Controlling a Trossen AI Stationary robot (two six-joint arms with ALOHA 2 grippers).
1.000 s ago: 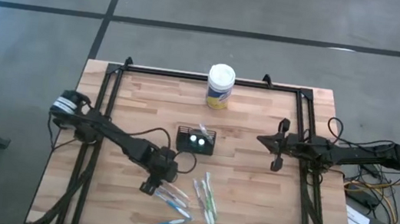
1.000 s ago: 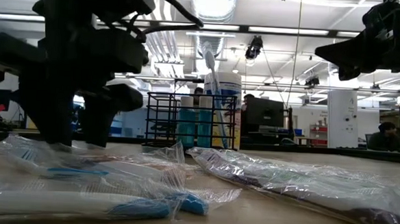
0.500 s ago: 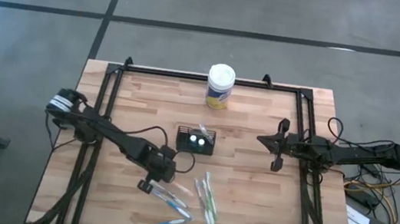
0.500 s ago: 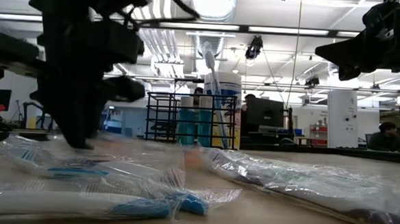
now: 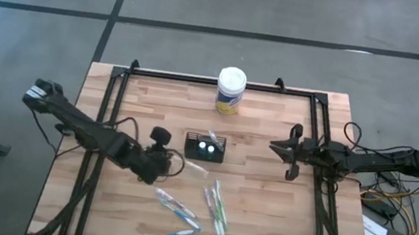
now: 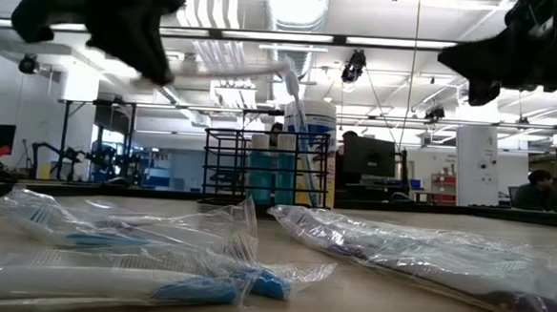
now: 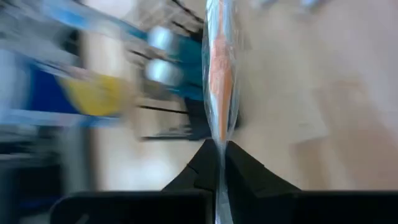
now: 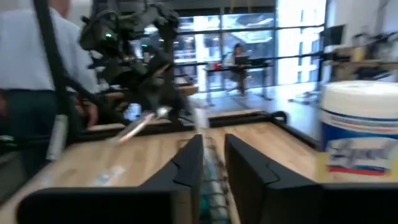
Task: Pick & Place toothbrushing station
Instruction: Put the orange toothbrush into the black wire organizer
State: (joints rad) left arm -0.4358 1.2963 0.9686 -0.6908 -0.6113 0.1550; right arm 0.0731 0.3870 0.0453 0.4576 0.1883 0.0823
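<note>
Left gripper [image 5: 175, 159] clamps a wrapped toothbrush [image 7: 220, 81], lifted beside the black holder [image 5: 205, 148].

Holder: small black wire-walled box w/ two white-capped tubes + a brush inside, sitting just past the left fingertips, upright, long axis across the table. The toothbrush, orange handle in clear wrap, runs straight out from the pinched fingers [image 7: 200, 168] toward the holder. Vs 1 s ago: left gripper was low over the loose toothbrushes [image 5: 190, 212], fingers wide; now it's raised, closed, nearer the holder. Right gripper [image 5: 292, 154] waits well right of holder, fingers narrowly apart. Canister [image 5: 230, 90] beyond.
</note>
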